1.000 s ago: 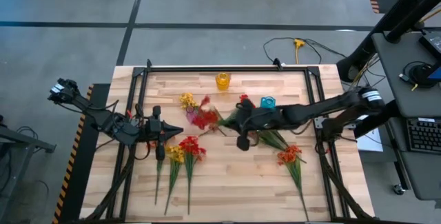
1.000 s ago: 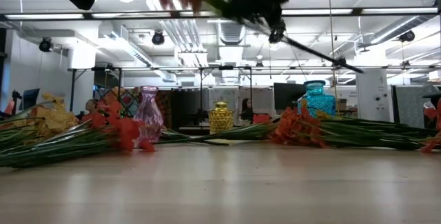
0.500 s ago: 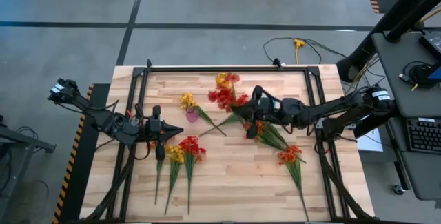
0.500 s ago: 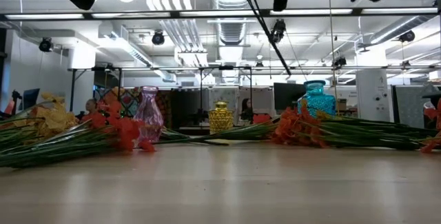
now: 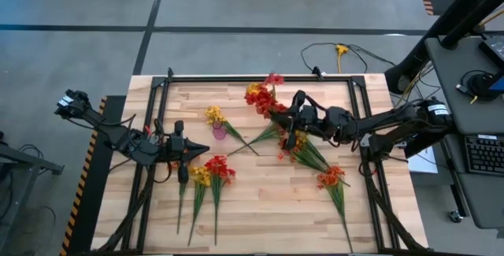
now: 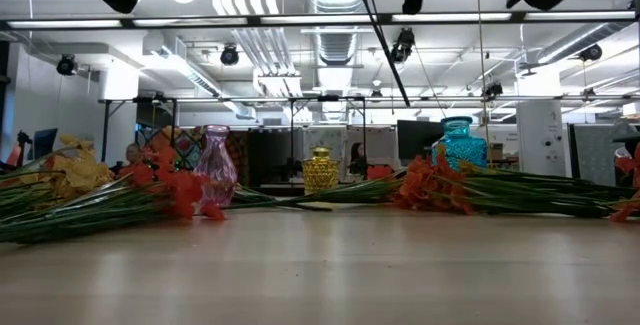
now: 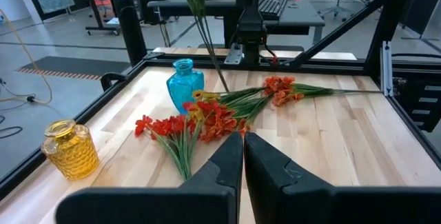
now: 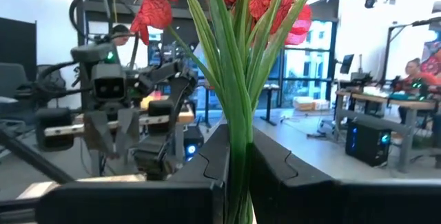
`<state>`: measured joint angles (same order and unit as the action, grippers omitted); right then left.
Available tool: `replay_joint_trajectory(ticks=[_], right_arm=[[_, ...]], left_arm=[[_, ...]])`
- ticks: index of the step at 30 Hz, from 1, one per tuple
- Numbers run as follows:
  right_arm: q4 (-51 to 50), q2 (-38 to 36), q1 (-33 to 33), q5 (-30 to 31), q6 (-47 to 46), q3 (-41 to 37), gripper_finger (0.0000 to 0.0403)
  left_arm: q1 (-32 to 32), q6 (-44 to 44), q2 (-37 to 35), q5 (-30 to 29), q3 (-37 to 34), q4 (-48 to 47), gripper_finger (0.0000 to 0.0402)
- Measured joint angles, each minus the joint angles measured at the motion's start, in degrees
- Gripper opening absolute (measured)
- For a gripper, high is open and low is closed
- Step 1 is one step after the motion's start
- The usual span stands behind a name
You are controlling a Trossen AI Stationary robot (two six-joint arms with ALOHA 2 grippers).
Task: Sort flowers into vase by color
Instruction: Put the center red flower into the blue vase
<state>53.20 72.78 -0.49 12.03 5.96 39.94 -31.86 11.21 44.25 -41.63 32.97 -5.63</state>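
Wooden planks make up your bench (image 5: 260, 201), framed by black rails. Your right claw (image 5: 295, 116) hangs above its middle-rear part, fingers pinched on the green stems of a red spray (image 5: 261, 98) whose blossoms reach out toward the back edge; in the right wrist view those stems (image 8: 238, 100) run straight up between the two dark fingers (image 8: 275, 176), with the red blooms on top. Your left claw (image 5: 183, 171) waits over the left side of the bench, fingers pressed together on nothing, as the left wrist view shows (image 7: 242, 156). Just beside it lie a yellow spray (image 5: 200, 176) and a red spray (image 5: 218, 168), stems pointing to the front edge. A yellow flower (image 5: 213, 115) lies by the pink vase (image 5: 220, 131). More red flowers (image 5: 298, 142) lie under the right arm, and an orange-red spray (image 5: 331, 178) lies nearer the front right. In the low view you see the pink vase (image 6: 216, 177), a yellow vase (image 6: 320, 170) and a blue vase (image 6: 458, 145) standing upright.
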Motion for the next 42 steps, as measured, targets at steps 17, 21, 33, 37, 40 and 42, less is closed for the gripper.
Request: replay_joint_trajectory(ticks=[17,21,33,37,40,42], right_arm=[[26.99,-2.93,-1.38,-4.92,-0.14,-11.05,0.0027],[29.38,-2.54,-2.41,-4.55,-0.77,-11.81,0.0027],[22.52,-9.04,-2.94,23.24,13.17,-10.51,0.0027],[17.39,-13.73,-2.82,30.78,15.74,-10.51,0.0027],[11.60,-16.84,-2.82,33.03,16.86,-10.51,0.0027],[9.71,-18.52,-2.86,33.00,16.43,-10.65,0.0027]], left_arm=[[0.00,-0.40,0.02,-0.02,0.00,1.50,0.0000],[-0.01,-1.76,0.02,-0.04,0.00,3.15,0.0000],[-0.01,-1.98,0.02,-0.02,0.00,3.52,0.0000],[-0.01,-2.27,0.02,-0.02,0.00,3.52,0.0000],[0.00,-2.73,0.04,-0.02,0.00,3.51,0.0000],[0.00,-2.78,0.02,-0.02,0.00,3.50,0.0000]])
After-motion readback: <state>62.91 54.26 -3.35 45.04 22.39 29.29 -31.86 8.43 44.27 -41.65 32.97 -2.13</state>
